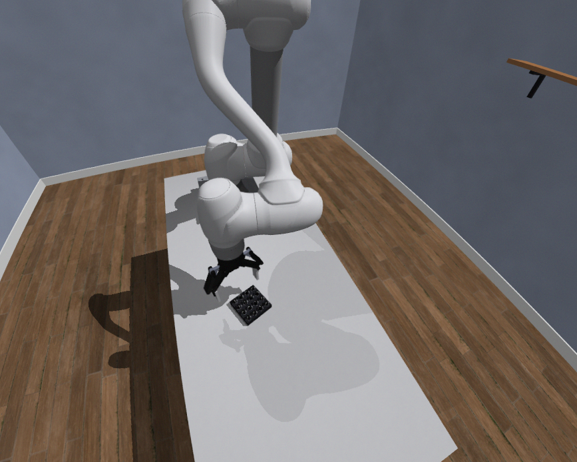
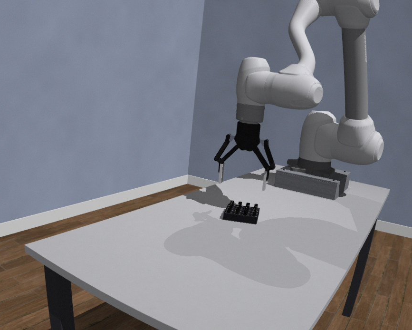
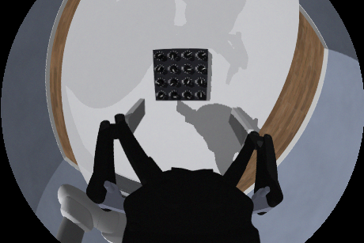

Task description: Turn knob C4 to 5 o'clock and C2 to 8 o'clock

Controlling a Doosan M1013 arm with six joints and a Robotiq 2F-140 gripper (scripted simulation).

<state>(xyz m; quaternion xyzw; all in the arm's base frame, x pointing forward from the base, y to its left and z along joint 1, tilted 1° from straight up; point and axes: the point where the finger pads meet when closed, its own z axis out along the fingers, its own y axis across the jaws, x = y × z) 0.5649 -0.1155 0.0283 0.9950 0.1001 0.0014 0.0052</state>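
The black knob box stands on the table with its knobs up, in rows of several. In the wrist view it is above the image centre, nearly square to the view. White lines show on the knobs, but the printed names are too small to read and no socket can be made out, so I cannot tell which knobs are C4 and C2 or their exact marks. My gripper points down, wide open and empty. It is above the table, higher than the box and off to one side of it, touching nothing.
The white table carries arm shadows, some near the box. The arm's base with a long grey block stands at the table's far end. A wooden shelf is on the right wall in the top view.
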